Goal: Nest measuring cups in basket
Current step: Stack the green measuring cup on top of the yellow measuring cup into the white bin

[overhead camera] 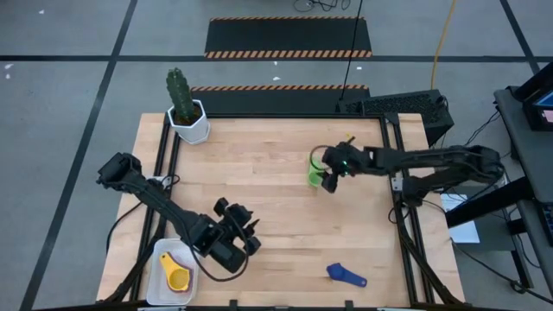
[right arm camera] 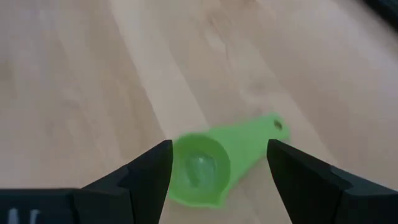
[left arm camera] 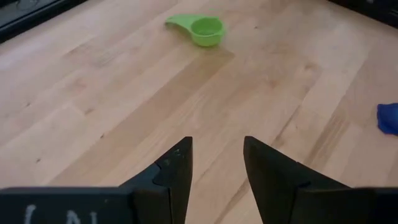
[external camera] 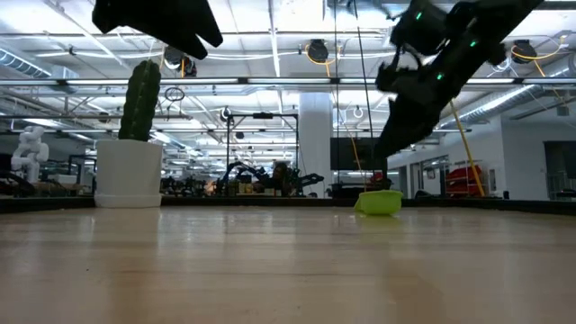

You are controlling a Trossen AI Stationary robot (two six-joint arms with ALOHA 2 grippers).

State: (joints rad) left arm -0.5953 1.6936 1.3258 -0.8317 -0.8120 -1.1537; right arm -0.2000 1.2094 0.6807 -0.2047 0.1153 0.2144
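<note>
The green measuring cup (overhead camera: 315,162) (external camera: 379,202) lies on its base on the table right of centre, its handle (right arm camera: 261,134) raised off the wood. My right gripper (overhead camera: 327,178) (right arm camera: 217,152) is open and hovers just above it, one finger on either side of the bowl, without touching it. The dark blue cup (overhead camera: 346,276) lies near the table's near edge. The white basket (overhead camera: 164,259) sits at the near left corner, with a yellow cup (overhead camera: 177,278) on top of others inside. My left gripper (overhead camera: 246,231) (left arm camera: 217,149) is open and empty, just right of the basket.
A white pot with a cactus (overhead camera: 188,121) (external camera: 129,171) stands at the far left corner. Black frame rails run along the table's left and right sides. Bare wood lies between the two grippers and around the dark blue cup (left arm camera: 388,118).
</note>
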